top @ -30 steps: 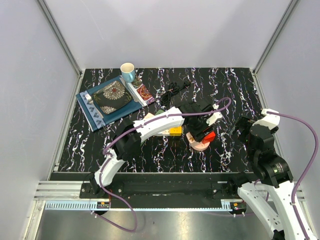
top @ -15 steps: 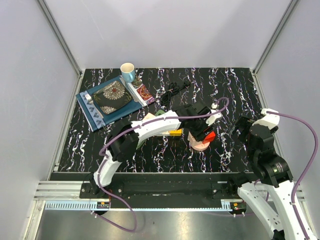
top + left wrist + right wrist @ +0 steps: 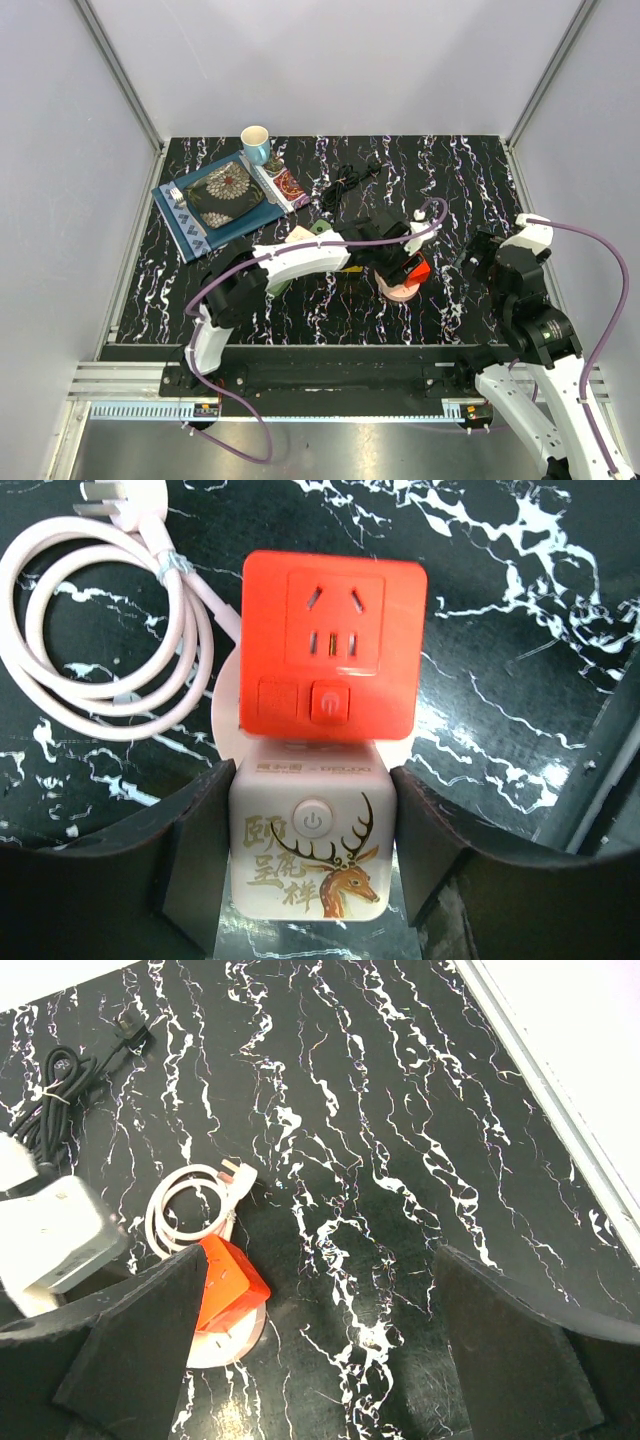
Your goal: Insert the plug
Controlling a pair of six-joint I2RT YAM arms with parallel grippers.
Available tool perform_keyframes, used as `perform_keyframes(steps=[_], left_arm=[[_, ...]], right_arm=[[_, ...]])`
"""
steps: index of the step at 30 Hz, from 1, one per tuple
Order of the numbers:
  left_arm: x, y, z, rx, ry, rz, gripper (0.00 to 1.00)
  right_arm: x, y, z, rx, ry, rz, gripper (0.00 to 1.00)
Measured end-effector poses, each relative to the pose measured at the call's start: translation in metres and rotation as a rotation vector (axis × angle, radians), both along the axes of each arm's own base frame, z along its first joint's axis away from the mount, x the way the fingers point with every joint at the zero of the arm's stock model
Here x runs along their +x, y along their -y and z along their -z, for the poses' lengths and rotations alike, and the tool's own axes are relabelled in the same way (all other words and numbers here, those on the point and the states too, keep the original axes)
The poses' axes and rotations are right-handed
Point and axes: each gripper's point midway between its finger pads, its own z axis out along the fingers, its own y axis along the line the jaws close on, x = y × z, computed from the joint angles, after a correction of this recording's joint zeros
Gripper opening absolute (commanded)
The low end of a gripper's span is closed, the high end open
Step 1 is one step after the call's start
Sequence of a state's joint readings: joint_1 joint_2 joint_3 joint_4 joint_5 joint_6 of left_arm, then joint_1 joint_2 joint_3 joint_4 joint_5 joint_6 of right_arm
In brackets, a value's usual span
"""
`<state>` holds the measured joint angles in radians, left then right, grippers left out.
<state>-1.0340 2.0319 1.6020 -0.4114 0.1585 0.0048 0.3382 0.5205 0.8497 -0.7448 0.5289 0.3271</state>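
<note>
My left gripper (image 3: pixel 312 785) is shut on a white cube plug (image 3: pixel 310 860) printed with a gold deer and a power button. The cube's far end touches the near side of the red socket cube (image 3: pixel 333 658), which sits on a round pink base (image 3: pixel 228 1338). A coiled pink cord (image 3: pixel 110 640) with its own plug lies left of the red cube. In the top view my left gripper (image 3: pixel 392 258) is over the red cube (image 3: pixel 415 269). My right gripper (image 3: pixel 318 1260) is open and empty above bare table, right of the red cube (image 3: pixel 225 1282); it also shows in the top view (image 3: pixel 478 252).
A bundled black cable (image 3: pixel 348 180) lies behind the left arm. A blue mat with a patterned dish (image 3: pixel 215 200) and a cup (image 3: pixel 256 143) are at the back left. The table's right rail (image 3: pixel 560 1090) runs close to my right gripper.
My left gripper has moved a little left and nearer with the white cube, closing on the red socket cube. The right arm has shifted slightly.
</note>
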Motion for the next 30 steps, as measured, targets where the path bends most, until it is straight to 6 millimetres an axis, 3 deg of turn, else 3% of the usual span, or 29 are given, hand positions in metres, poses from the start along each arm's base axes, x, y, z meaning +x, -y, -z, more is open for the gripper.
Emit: perform_keyframes(steps=[7, 10, 11, 14, 18, 22, 27, 30], left_arm=[[0.005, 0.009, 0.009, 0.034, -0.01, 0.003, 0.0], [0.004, 0.01, 0.01, 0.035, -0.011, 0.006, 0.13], [0.004, 0.01, 0.01, 0.034, -0.009, 0.006, 0.23], [0.005, 0.009, 0.008, 0.032, -0.008, -0.006, 0.38], [0.006, 0.006, 0.006, 0.038, -0.006, -0.033, 0.66], [0.002, -0.005, 0.008, 0.079, -0.031, -0.065, 0.8], [-0.005, -0.018, 0.011, 0.128, -0.066, -0.089, 0.86], [-0.006, -0.021, 0.004, 0.122, -0.065, -0.092, 0.81]], right_arm=[[-0.001, 0.001, -0.001, 0.0, 0.007, -0.001, 1.0], [-0.003, 0.001, -0.003, 0.002, 0.02, -0.002, 1.0], [-0.004, 0.002, -0.004, 0.003, 0.024, -0.002, 1.0], [-0.004, 0.001, -0.004, 0.004, 0.025, -0.003, 1.0], [-0.003, -0.002, -0.003, 0.008, 0.017, -0.02, 1.0], [-0.002, -0.007, -0.001, 0.012, 0.007, -0.047, 1.0], [-0.002, -0.011, -0.001, 0.017, 0.004, -0.073, 1.0], [-0.002, -0.012, -0.001, 0.02, 0.003, -0.08, 1.0]])
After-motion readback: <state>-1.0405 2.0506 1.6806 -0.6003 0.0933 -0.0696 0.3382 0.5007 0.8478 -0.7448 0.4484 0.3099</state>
